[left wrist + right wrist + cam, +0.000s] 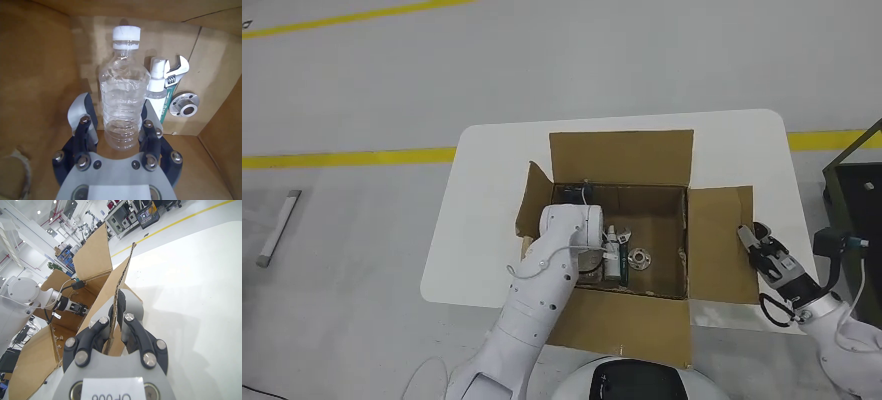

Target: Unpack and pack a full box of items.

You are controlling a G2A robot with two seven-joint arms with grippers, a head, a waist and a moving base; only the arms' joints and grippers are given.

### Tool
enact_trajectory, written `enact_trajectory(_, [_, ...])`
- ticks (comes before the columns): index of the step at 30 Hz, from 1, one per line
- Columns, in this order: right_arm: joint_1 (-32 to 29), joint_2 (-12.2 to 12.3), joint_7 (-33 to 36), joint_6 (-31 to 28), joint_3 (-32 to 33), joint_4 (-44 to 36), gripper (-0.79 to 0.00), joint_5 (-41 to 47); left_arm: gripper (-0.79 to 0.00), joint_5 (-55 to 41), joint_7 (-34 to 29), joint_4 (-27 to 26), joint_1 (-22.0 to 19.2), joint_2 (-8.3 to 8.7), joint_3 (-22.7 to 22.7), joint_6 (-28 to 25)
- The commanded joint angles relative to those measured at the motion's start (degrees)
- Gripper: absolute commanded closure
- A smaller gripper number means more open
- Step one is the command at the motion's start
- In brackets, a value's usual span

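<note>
Left gripper [116, 102]: inside the brown cardboard box [620, 155], fingers [77, 108] spread around the clear plastic bottle with white cap [122, 94].
Right gripper [117, 300]: pinched tight on the box's side flap [105, 298].
Bottle: flat on box floor, cap end farthest from the fingers, long side along white spray bottle [157, 89].
Hidden: green-handled silver wrench [176, 70] partly behind spray bottle.
Room: white table [492, 200], grey floor [392, 80], yellow lines [342, 158].

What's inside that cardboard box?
A clear bottle within the open left gripper, a white spray bottle, a wrench and a metal flange. Anything beneath them is hidden.
</note>
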Motion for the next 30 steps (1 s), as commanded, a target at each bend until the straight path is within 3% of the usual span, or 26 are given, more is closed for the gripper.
enact_trajectory(1, [0.1, 0.0, 0.0, 0.1, 0.0, 0.0, 0.0, -0.1, -0.502, -0.2, -0.1, 0.2, 0.2, -0.22, -0.4, -0.1])
enact_trajectory(5, [0.2, 0.0, 0.1, 0.3, 0.0, 0.1, 0.0, -0.2, -0.489, 0.4, -0.3, 0.4, 0.4, -0.63, -0.4, -0.3])
enact_trajectory(9, [0.3, -0.1, 0.2, 0.3, 0.0, 0.2, 0.0, -0.3, -0.6, 0.8, -0.7, 0.6, 0.6, -0.97, -0.7, -0.7])
enact_trajectory(11, [0.4, -0.1, 0.3, 0.3, 0.0, 0.3, 0.0, -0.3, -0.613, 1.5, -0.9, 0.9, 0.7, -1.1, -0.7, -0.9])
enact_trajectory(26, [1.0, -0.2, 0.6, 0.2, -0.4, 0.9, 0.0, -0.5, -0.579, 4.8, -0.7, 3.2, 1.3, -2.11, -0.1, -0.7])
enact_trajectory(29, [1.2, -0.2, 0.7, 0.3, -0.4, 1.0, 0.0, -0.5, -0.508, 4.8, -0.5, 3.8, 1.3, -2.28, 0.0, -0.6])
enact_trajectory(30, [1.3, -0.2, 0.8, 0.3, -0.4, 1.0, 0.0, -0.4, -0.406, 4.7, -0.5, 4.1, 1.3, -2.34, 0.0, -0.7])
